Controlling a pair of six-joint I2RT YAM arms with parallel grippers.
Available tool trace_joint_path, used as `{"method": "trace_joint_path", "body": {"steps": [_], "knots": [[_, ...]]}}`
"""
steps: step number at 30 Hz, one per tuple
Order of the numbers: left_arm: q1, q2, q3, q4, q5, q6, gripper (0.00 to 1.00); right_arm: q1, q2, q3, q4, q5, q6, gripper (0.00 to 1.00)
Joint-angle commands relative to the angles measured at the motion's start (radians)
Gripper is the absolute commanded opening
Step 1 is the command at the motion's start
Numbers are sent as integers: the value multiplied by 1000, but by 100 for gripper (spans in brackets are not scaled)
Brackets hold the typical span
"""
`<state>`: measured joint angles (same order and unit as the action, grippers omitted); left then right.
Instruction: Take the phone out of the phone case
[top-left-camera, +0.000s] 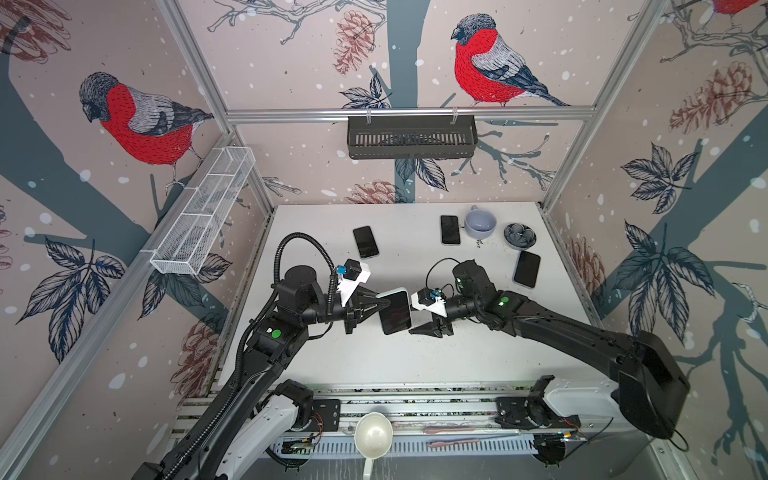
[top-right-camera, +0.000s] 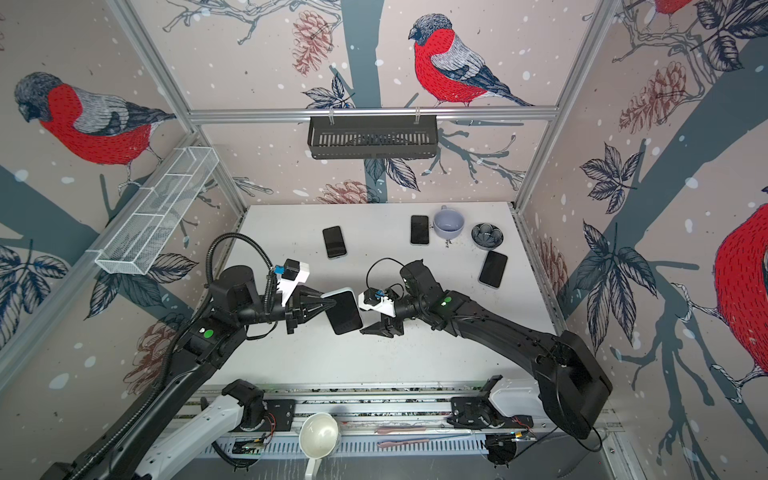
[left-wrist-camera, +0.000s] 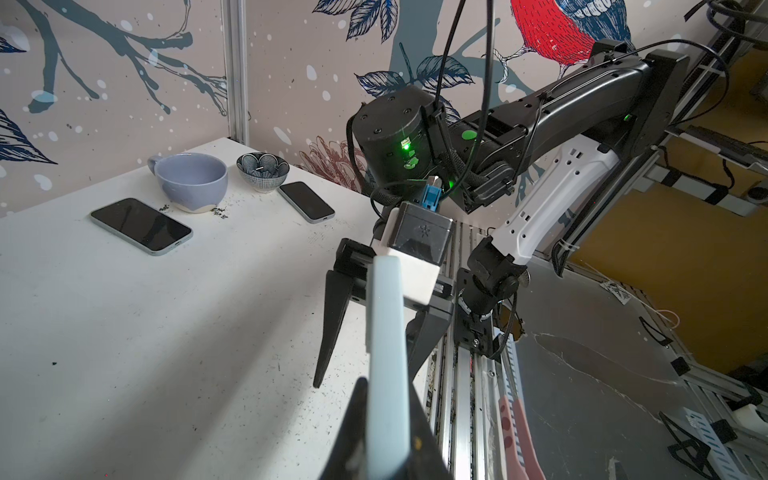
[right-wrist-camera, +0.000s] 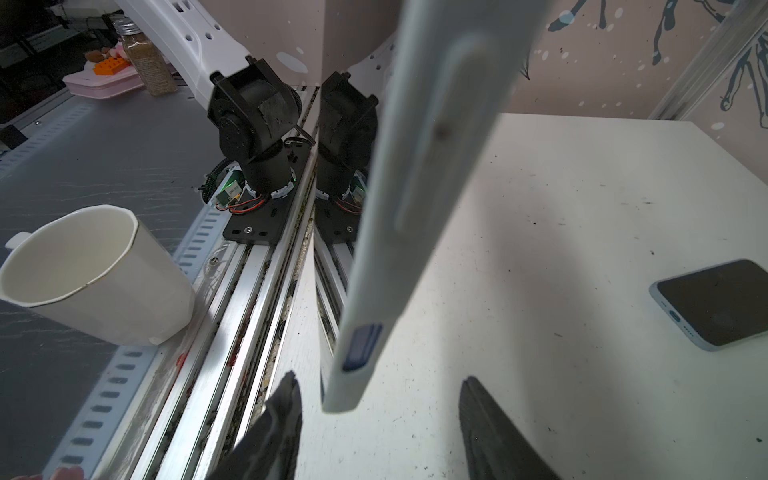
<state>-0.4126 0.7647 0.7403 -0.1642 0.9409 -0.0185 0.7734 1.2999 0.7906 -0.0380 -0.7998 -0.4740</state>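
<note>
A phone (top-left-camera: 395, 312) (top-right-camera: 343, 312) with a dark screen, sitting in a pale blue phone case (left-wrist-camera: 384, 353) (right-wrist-camera: 415, 208), hangs tilted above the middle of the table. My left gripper (top-left-camera: 384, 305) (top-right-camera: 330, 305) (left-wrist-camera: 386, 415) is shut on its left edge, one finger on each face. My right gripper (top-left-camera: 415, 318) (top-right-camera: 365, 320) (right-wrist-camera: 380, 378) stands open at the phone's right side. In the right wrist view the case's lower corner lies between the two fingers (right-wrist-camera: 286, 407), nearer one of them and touching neither.
Three other phones (top-left-camera: 365, 242) (top-left-camera: 450, 230) (top-left-camera: 527, 269) lie flat at the back of the white table (top-left-camera: 374, 357). A lilac cup (top-left-camera: 480, 223) and a small patterned bowl (top-left-camera: 519, 235) stand at the back right. A white cup (top-left-camera: 373, 436) rests on the front rail.
</note>
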Motion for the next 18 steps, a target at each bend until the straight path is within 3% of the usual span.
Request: {"method": "trace_joint_path", "body": {"steps": [1,7,18], "knots": [[2,-1,2,63,19,20,0,4,5,7,9,-19,-1,57],[1,-2,2,63,19,20,0,11,14,12,11,-22,0,43],[1,-5,0,66,24,16,0,25,18,15,29,-33,-4,30]]}}
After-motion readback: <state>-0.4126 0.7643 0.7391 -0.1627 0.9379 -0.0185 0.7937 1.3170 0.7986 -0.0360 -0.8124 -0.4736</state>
